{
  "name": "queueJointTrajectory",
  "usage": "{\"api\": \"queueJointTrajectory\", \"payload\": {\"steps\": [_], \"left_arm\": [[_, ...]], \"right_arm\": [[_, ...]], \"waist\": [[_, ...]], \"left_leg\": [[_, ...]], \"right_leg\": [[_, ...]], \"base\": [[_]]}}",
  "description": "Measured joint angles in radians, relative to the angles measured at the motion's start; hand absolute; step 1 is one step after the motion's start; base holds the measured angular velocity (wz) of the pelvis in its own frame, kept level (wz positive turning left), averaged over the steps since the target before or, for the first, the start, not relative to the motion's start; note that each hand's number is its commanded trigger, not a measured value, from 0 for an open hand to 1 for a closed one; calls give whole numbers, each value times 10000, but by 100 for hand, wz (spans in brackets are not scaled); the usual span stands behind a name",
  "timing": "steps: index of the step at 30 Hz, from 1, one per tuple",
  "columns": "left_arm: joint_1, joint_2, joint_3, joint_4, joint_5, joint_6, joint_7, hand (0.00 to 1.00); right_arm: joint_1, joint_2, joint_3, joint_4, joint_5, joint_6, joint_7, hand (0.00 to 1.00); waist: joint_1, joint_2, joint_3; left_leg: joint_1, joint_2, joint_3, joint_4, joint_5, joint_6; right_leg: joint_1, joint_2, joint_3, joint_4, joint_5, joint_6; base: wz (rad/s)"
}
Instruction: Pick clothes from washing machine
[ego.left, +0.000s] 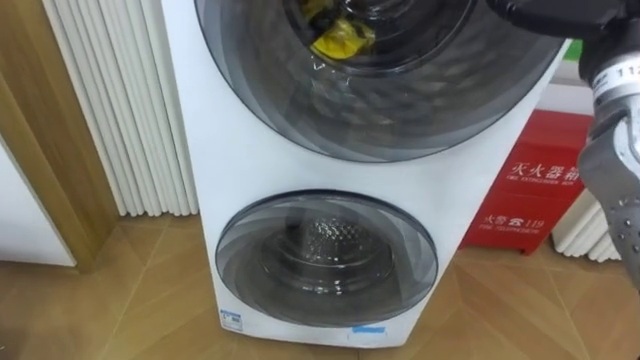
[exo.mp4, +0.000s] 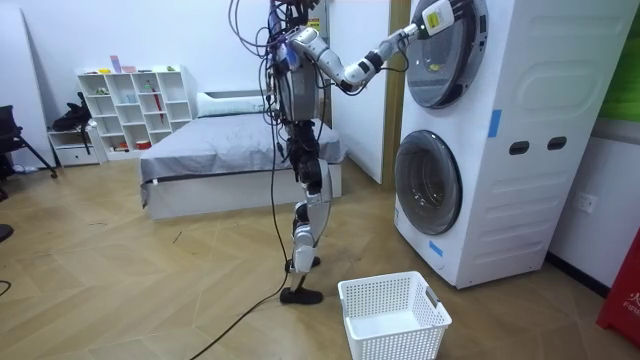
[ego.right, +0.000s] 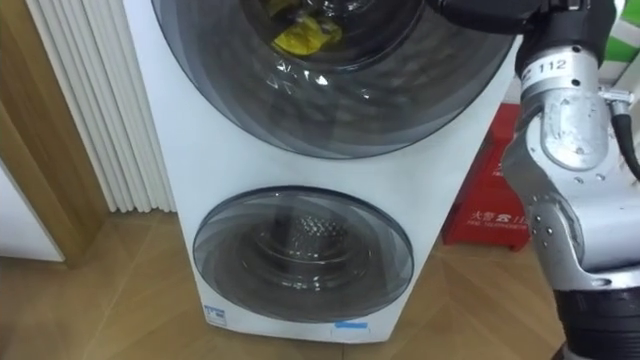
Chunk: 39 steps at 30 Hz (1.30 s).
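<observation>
Wooden flooring (exo.mp4: 150, 280) runs through a bedroom with a bed (exo.mp4: 220, 150) and a white shelf unit (exo.mp4: 130, 105) at the back. At the room view's right stands a white washing machine (exo.mp4: 520, 110) with two round doors stacked one above the other. We see the robot standing upright on the floor just in front of the machine, facing it, with its right arm stretched up and forward to the upper door (ego.left: 380, 100). The right hand (exo.mp4: 436, 18) is at the top of that door's round window. From the room view we cannot tell whether its fingers are curled or straight, or whether they hold anything. A patch of yellow shows right at the hand there. From the head camera we look down the machine's front, and a yellow cloth (ego.left: 342, 38) lies inside the upper drum, near the top edge of the view and left of the dark forearm that crosses the upper right corner. We cannot tell whether the upper door is open or shut. The lower door (ego.left: 325, 260) is shut, and the perforated drum shows behind its glass. A white ribbed panel (ego.left: 120, 100) stands to the left of the machine and a red cabinet (ego.left: 540, 180) to its right. A white laundry basket (exo.mp4: 400, 338) sits on the floor near the robot's feet, in front of the lower door and apart from it.
</observation>
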Motion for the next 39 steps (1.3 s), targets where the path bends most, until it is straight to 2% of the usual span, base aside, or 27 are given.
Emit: {"api": "queueJointTrajectory", "payload": {"steps": [5,10,15,19,21,26,30,35,39], "left_arm": [[29,116,-368,5,1,19,288,0],[-24,145,-660,-8,-134,23,293,0],[24,213,-796,48,-139,19,273,0],[123,214,-877,315,-179,46,226,0],[223,211,-861,312,-144,47,203,0],[329,208,-836,306,-109,24,92,0],[393,209,-853,313,-203,-74,93,0],[474,212,-861,400,-186,-247,90,0],[473,211,-855,610,-179,-455,42,0]], "right_arm": [[521,-20,0,76,238,-710,618,0],[1084,142,80,-19,250,-1358,1427,0],[1907,186,69,-754,249,-1631,2179,0],[2877,222,-128,-1766,309,-1702,2801,0],[3146,349,-264,-2005,293,-1777,3185,0],[4061,409,-473,-2579,333,-1880,3862,0],[4620,447,-464,-3028,345,-1887,4189,0],[5143,493,-408,-3554,335,-1821,4601,0],[5318,744,-419,-3953,243,-1799,4932,0]], "waist": [[5,-6,3],[51,-15,5],[0,-1,3],[-183,55,-23],[-345,54,-70],[-383,99,-138],[-535,123,-140],[-643,121,-132],[-652,143,-115]], "left_leg": [[225,16,18,-80,0,-2],[412,93,335,-258,23,-41],[457,160,536,-261,18,-48],[412,182,429,-252,-15,-92],[384,190,394,-226,-14,-93],[385,232,422,-192,-18,-102],[311,295,395,-127,-17,-99],[291,253,402,-135,-19,-101],[321,281,480,-155,-26,-112]], "right_leg": [[156,11,-5,-23,0,0],[154,32,13,-13,29,-42],[168,47,16,0,54,-80],[163,82,-3,17,72,-105],[151,95,-13,15,80,-117],[170,116,-8,27,128,-129],[145,131,-17,14,170,-130],[142,147,-30,15,173,-126],[142,167,-5,14,174,-126]], "base": [[-4],[-19],[-16],[-1],[4],[0],[1],[0],[-3]]}}
